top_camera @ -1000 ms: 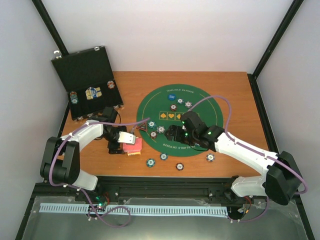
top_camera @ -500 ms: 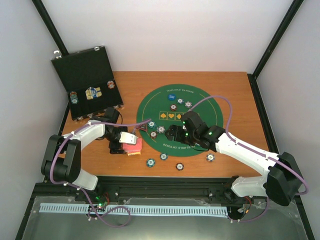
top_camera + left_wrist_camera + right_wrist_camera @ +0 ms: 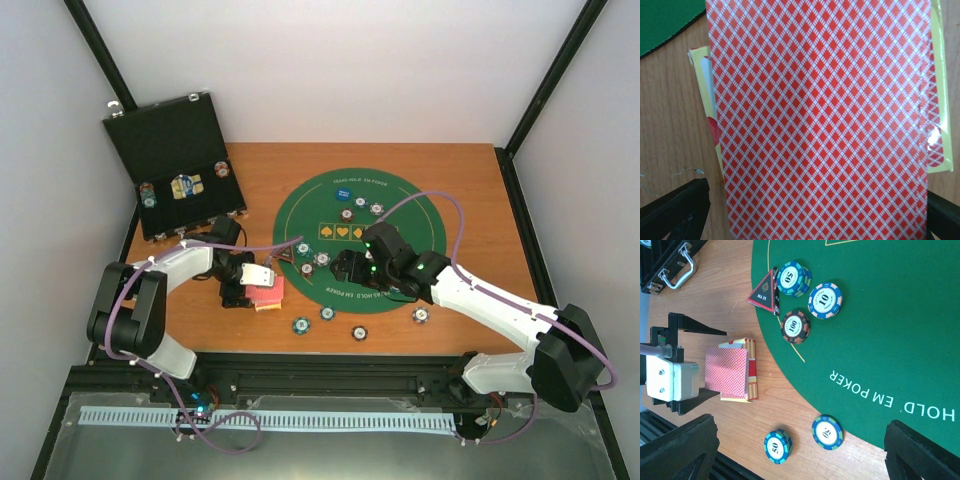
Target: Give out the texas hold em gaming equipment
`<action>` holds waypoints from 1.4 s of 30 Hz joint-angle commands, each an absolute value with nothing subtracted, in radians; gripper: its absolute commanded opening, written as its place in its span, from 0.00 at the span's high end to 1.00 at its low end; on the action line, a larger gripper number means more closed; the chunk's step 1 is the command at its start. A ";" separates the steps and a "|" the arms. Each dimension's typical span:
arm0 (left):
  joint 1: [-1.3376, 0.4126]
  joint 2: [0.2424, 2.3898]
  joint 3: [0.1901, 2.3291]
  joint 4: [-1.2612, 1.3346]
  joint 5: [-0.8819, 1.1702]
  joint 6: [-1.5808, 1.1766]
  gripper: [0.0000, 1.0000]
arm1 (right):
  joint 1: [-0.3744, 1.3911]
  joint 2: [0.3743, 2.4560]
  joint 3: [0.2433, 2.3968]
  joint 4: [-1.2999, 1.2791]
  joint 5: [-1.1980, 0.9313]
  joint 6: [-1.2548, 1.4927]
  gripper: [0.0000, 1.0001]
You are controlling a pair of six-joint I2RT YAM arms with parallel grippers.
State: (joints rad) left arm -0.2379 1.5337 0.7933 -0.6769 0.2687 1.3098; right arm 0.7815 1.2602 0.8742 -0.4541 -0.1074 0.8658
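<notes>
A stack of red-backed playing cards (image 3: 820,115) lies on a yellow-edged box (image 3: 268,292) on the wood left of the mat. My left gripper (image 3: 256,287) is low over it, jaws wide open on either side of the stack (image 3: 727,371). My right gripper (image 3: 346,268) hovers open and empty over the mat's near-left edge. Under it are a teal 50 chip (image 3: 790,278), a 10 chip (image 3: 825,300), a brown 100 chip (image 3: 795,326) and a dark triangular marker (image 3: 765,294). A 20 chip (image 3: 827,431) and a 50 chip (image 3: 777,445) lie near the mat's near edge.
The round green poker mat (image 3: 400,215) carries a blue button (image 3: 344,194) and three chips (image 3: 361,206) at its far side. More chips (image 3: 358,333) lie at the near side. An open black case (image 3: 170,150) with chips stands at the back left.
The left arm's elbow has shifted slightly while its gripper stays over the cards. The right arm has hardly moved.
</notes>
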 commanded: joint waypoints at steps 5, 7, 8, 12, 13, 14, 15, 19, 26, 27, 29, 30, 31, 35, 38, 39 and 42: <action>-0.250 1.542 0.783 -0.647 0.277 1.295 0.00 | 0.793 1.245 0.861 -0.444 -0.089 0.881 0.11; -0.250 1.540 0.783 -0.650 0.280 1.294 0.00 | 0.793 1.246 0.859 -0.442 -0.089 0.882 0.11; -0.250 1.537 0.780 -0.651 0.281 1.295 0.00 | 0.793 1.246 0.859 -0.442 -0.089 0.882 0.11; -0.255 1.523 0.758 -0.647 0.287 1.308 0.00 | 0.793 1.243 0.855 -0.442 -0.088 0.882 0.11; -0.258 1.522 0.753 -0.645 0.286 1.311 0.00 | 0.793 1.243 0.855 -0.441 -0.087 0.882 0.11; -0.263 1.523 0.750 -0.643 0.283 1.311 0.00 | 0.793 1.243 0.853 -0.441 -0.087 0.883 0.11; -0.265 1.523 0.747 -0.639 0.283 1.311 0.00 | 0.793 1.243 0.854 -0.441 -0.087 0.884 0.11; -0.270 1.525 0.750 -0.638 0.282 1.311 0.00 | 0.793 1.239 0.846 -0.439 -0.088 0.884 0.11; -0.272 1.539 0.738 -0.626 0.249 1.312 0.04 | 0.793 1.237 0.833 -0.430 -0.087 0.891 0.12; -0.272 1.538 0.735 -0.623 0.247 1.310 0.06 | 0.793 1.238 0.831 -0.426 -0.088 0.893 0.12; -0.271 1.534 0.734 -0.623 0.246 1.303 0.10 | 0.793 1.239 0.826 -0.419 -0.091 0.894 0.12; -0.272 1.531 0.734 -0.623 0.248 1.299 0.11 | 0.793 1.239 0.824 -0.415 -0.093 0.895 0.12; -0.272 1.526 0.731 -0.624 0.249 1.295 0.13 | 0.793 1.241 0.822 -0.412 -0.095 0.897 0.12; -0.272 1.508 0.715 -0.609 0.241 1.286 0.19 | 0.793 1.239 0.814 -0.405 -0.096 0.898 0.12; -0.272 1.506 0.708 -0.597 0.233 1.280 0.26 | 0.793 1.237 0.806 -0.400 -0.097 0.901 0.13; -0.272 1.507 0.707 -0.595 0.232 1.278 0.27 | 0.793 1.236 0.803 -0.399 -0.097 0.903 0.13; -0.272 1.501 0.703 -0.586 0.236 1.269 0.28 | 0.793 1.231 0.796 -0.396 -0.099 0.905 0.13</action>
State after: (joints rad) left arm -0.2600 1.4902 0.7372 -0.6361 0.2741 1.2709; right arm 0.7815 1.2549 0.8127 -0.4156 -0.1066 0.8883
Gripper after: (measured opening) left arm 0.730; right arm 0.870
